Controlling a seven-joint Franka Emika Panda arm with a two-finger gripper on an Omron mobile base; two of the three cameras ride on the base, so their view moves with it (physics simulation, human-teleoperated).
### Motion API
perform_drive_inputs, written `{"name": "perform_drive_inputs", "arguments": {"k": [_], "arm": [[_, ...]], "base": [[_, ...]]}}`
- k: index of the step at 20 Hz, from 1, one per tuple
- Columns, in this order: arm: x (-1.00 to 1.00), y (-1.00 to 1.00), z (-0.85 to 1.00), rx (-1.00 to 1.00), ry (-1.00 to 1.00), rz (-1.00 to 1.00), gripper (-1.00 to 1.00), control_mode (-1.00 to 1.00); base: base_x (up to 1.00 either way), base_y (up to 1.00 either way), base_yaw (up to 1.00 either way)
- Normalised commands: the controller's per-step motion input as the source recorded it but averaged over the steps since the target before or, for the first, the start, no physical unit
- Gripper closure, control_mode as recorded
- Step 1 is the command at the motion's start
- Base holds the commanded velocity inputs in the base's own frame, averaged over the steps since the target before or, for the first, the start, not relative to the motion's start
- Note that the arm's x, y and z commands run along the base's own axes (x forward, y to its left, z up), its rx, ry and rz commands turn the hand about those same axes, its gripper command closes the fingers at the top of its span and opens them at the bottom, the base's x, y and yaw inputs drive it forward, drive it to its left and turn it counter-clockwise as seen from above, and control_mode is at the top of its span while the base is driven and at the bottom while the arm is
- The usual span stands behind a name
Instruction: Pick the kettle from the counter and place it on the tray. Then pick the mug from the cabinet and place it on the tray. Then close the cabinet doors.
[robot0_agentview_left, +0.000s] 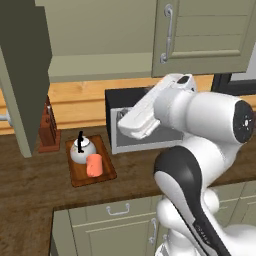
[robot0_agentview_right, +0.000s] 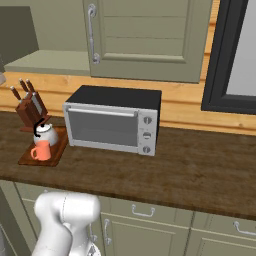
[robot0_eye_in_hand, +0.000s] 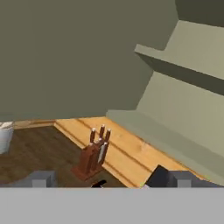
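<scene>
At left, one of the cabinet doors (robot0_agentview_left: 22, 75) hangs open; kettle (robot0_agentview_left: 82, 148) and mug (robot0_agentview_left: 94, 165) sit touching on the tray (robot0_agentview_left: 109, 170). Our gripper (robot0_eye_in_hand: 105, 180), jaws wide and empty, faces the cabinet (robot0_eye_in_hand: 183, 87); we judge we should push the door's outer edge.

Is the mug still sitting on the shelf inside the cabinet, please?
No, the orange-red mug stands on the tray beside the kettle on the counter, in the left base view.
</scene>
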Motion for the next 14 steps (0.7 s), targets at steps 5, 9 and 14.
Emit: {"name": "perform_drive_inputs", "arguments": {"k": [5, 9, 14], "arm": [[-0.46, 0.58, 0.25, -0.44, -0.32, 0.42, -1.00, -1.00], [-0.49, 0.37, 0.25, -0.19, 0.01, 0.19, -1.00, -1.00], [-0.62, 0.45, 0.15, -0.22, -0.06, 0.02, -1.00, -1.00]], "base": [[0.00, 0.00, 0.00], [0.00, 0.00, 0.00], [0.00, 0.00, 0.00]]}}
